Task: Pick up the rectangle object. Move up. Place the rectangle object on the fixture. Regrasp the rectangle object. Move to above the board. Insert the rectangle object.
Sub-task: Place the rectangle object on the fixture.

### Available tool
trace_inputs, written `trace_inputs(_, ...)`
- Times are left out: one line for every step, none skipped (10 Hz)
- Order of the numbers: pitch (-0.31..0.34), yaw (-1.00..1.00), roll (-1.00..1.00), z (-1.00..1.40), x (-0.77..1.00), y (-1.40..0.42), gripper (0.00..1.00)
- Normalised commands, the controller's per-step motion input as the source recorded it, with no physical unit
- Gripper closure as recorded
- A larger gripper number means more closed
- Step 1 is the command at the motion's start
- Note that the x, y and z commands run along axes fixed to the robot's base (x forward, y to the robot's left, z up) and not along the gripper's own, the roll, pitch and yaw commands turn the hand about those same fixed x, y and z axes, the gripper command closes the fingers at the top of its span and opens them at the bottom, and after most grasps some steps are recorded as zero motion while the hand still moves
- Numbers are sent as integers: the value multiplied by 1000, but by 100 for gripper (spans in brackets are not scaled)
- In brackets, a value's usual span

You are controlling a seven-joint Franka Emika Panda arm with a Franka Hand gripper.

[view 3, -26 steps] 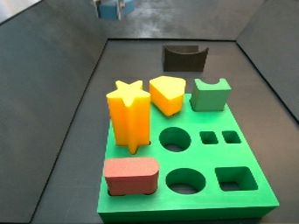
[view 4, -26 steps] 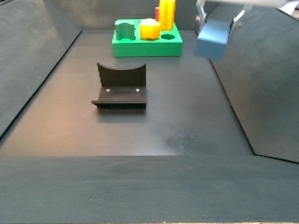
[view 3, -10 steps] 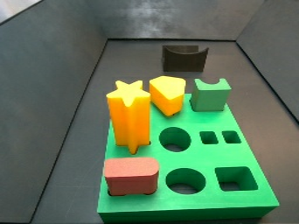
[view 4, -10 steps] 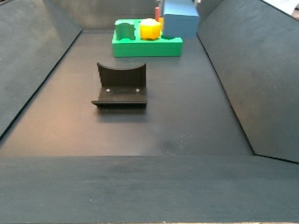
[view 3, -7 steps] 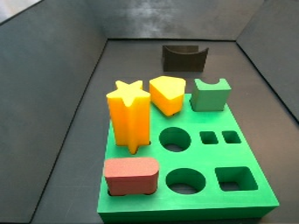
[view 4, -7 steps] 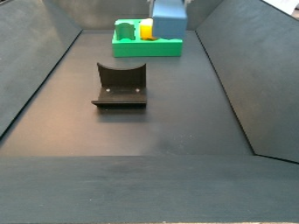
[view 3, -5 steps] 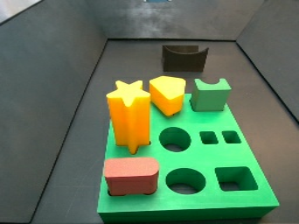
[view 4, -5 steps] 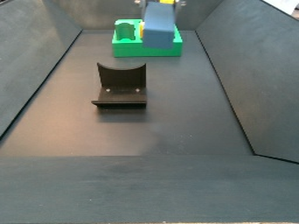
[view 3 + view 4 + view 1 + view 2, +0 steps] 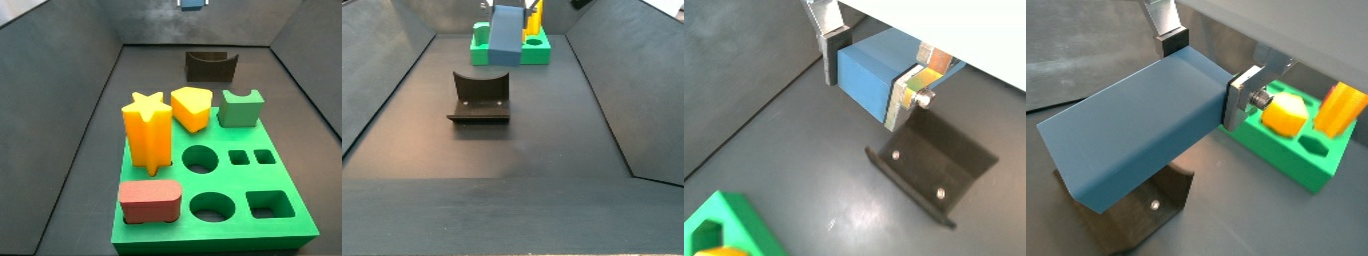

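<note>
Pincer [image 9: 878,62] clamped on the blue block [image 9: 878,70] in both wrist views, silver fingers [image 9: 828,25] flat against two opposite faces, block filling the gap between them

In a wrist view [image 9: 1140,125], block seen as a long blue-grey slab, slanting, above the fixture [image 9: 1146,215], whose dark top edge shows just below the block's lower end. Green board [image 9: 1300,150] beyond, carrying a yellow piece [image 9: 1287,115] and an orange piece [image 9: 1343,105]. In a wrist view, fixture [image 9: 938,170] shown instead as a dark bracket with its base plate on the dark floor, beside and below the block; only a green corner [image 9: 731,230] of the board there

In a side view, block [image 9: 506,30] up in the air, tilted, above the fixture [image 9: 480,98], overlapping the board in the picture; apart from the fixture and clear of the floor. Pincer itself hardly visible there

In a side view, just a small blue scrap of the block [image 9: 193,4] at the upper edge, above and behind the fixture [image 9: 211,66]. Same view the only one with the whole board [image 9: 287,235]: orange star [image 9: 150,132], yellow piece [image 9: 193,108], green notched block [image 9: 241,107] and red rounded block [image 9: 148,201] standing on it, round and square holes open
</note>
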Motion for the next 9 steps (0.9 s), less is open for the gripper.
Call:
trace_inputs(83, -104, -1000, -34, 862, 46, 100)
trace_inputs(87, -115, -1000, -29, 812, 46, 100)
trace_inputs(81, -118, -832, -23, 708, 45, 100)
trace_inputs(71, -114, -663, -23, 632, 46, 100)
trace_inputs(60, -110, -435, -21, 533, 48, 100)
trace_inputs(55, -105, -328, -21, 483, 47, 100)
trace_inputs(39, -96, -192, -12, 341, 33, 100)
trace_inputs(40, -93, -171, -14, 277, 39, 100)
trace_inputs(288, -79, -1000, -1000, 168, 136, 100)
